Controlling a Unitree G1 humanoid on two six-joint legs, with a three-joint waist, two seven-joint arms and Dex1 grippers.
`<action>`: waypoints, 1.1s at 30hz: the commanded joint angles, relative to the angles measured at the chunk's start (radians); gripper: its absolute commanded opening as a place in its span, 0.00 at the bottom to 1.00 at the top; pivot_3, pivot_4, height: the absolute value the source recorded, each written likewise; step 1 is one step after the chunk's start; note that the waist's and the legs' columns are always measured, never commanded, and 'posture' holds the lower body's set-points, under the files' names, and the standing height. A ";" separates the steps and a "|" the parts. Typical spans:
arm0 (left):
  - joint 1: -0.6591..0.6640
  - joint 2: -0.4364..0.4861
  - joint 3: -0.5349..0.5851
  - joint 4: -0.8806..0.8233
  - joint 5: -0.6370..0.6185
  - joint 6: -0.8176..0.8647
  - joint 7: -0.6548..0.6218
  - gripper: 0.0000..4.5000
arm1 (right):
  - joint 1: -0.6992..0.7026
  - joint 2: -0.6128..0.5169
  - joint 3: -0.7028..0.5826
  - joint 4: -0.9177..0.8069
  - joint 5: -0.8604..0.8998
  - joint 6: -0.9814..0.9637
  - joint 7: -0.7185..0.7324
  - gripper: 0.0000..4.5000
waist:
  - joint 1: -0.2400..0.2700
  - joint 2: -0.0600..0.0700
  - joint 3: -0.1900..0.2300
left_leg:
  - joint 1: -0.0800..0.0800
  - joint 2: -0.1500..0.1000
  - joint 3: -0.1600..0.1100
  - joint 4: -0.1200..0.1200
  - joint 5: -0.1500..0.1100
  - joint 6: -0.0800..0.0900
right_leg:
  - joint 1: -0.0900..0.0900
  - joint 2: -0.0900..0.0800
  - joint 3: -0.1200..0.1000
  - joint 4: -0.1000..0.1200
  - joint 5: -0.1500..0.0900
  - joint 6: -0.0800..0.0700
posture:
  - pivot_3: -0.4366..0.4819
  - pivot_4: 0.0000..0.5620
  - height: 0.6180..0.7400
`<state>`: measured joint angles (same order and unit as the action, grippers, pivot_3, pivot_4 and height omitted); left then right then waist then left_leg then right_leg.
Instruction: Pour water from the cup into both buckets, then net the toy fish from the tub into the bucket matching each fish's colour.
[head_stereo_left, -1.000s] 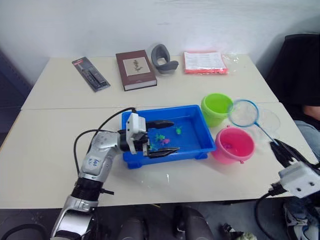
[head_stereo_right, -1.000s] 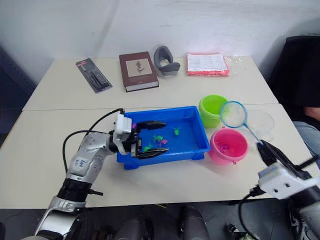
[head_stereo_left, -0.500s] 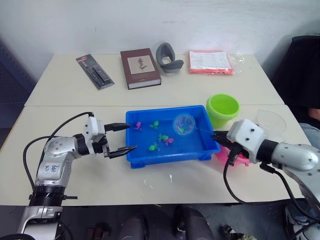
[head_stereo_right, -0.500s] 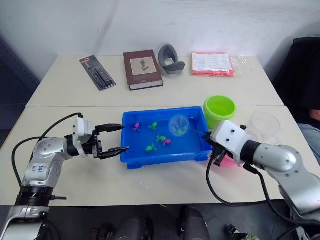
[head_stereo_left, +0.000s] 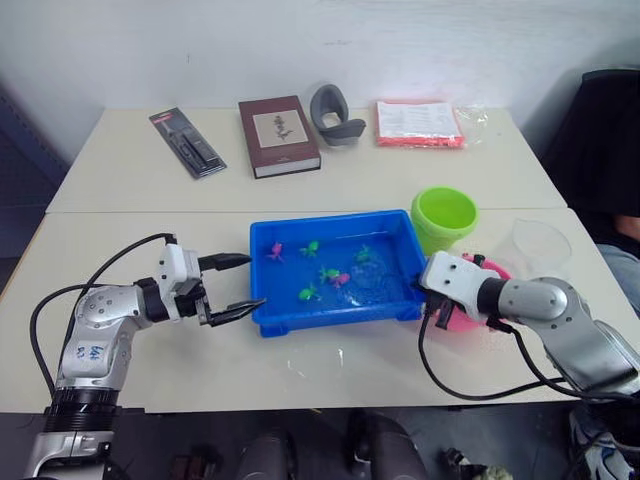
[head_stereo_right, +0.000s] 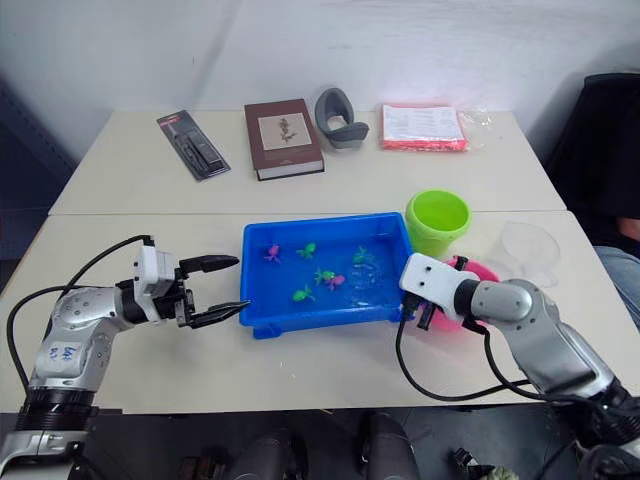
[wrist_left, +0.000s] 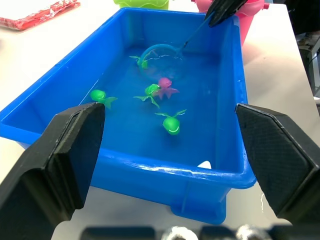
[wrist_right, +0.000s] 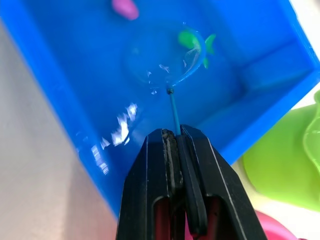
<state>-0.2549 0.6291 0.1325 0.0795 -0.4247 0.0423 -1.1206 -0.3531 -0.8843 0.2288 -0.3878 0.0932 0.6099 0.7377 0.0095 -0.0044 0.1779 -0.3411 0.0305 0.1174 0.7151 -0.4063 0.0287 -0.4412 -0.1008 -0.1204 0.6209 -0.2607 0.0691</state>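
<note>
- Eye views: left gripper (head_stereo_left: 237, 285), fingers spread, waits off the tub's (head_stereo_left: 262, 322) left wall, likely to brace it. Half a second back the net rode above the water.
- Left wrist view: net (wrist_left: 161, 55) now submerged beside a green fish (wrist_left: 142, 62).
- Right wrist view: right gripper (wrist_right: 175, 138) pinches the net's handle, rim at that fish for scooping.

I count, right now: four green fish (head_stereo_left: 308, 293) | two pink fish (head_stereo_left: 275, 250) | one tub (head_stereo_left: 330, 217) | one net (wrist_left: 161, 56) | one green bucket (head_stereo_left: 445, 213) | one pink bucket (head_stereo_left: 497, 268) | one cup (head_stereo_left: 540, 243)
</note>
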 joint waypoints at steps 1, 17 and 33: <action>0.009 0.004 0.017 -0.044 -0.015 -0.006 0.009 1.00 | -0.026 0.023 -0.030 -0.036 0.060 0.082 0.046 0.00 | -0.001 0.000 0.000 | 0.000 0.000 0.000 0.000 0.000 0.000 | 0.000 0.000 0.000 0.000 0.000 0.000 | 0.48 0.27 1.00; 0.010 -0.005 0.008 -0.052 -0.011 -0.002 0.029 1.00 | 0.021 0.074 -0.172 -0.134 0.277 0.273 0.069 0.00 | -0.010 0.000 0.000 | -0.001 0.000 -0.001 0.000 0.000 0.000 | 0.000 0.000 0.000 0.000 0.000 0.000 | 0.48 0.27 1.00; -0.044 -0.060 -0.038 -0.067 -0.040 0.018 0.008 1.00 | 0.263 0.082 -0.628 -0.253 0.542 0.245 0.117 0.00 | 0.000 0.000 0.000 | -0.001 -0.001 -0.001 0.000 0.000 0.000 | 0.000 0.002 0.000 0.000 0.000 0.001 | 0.48 0.27 1.00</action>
<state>-0.2751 0.5921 0.1087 0.0524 -0.4323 0.0468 -1.1156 -0.1285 -0.8108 -0.2721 -0.5733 0.5726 0.8778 0.8430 0.0095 -0.0044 0.1780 -0.3420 0.0295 0.1170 0.7150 -0.4067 0.0283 -0.4414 -0.0989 -0.1201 0.6210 -0.2603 0.0698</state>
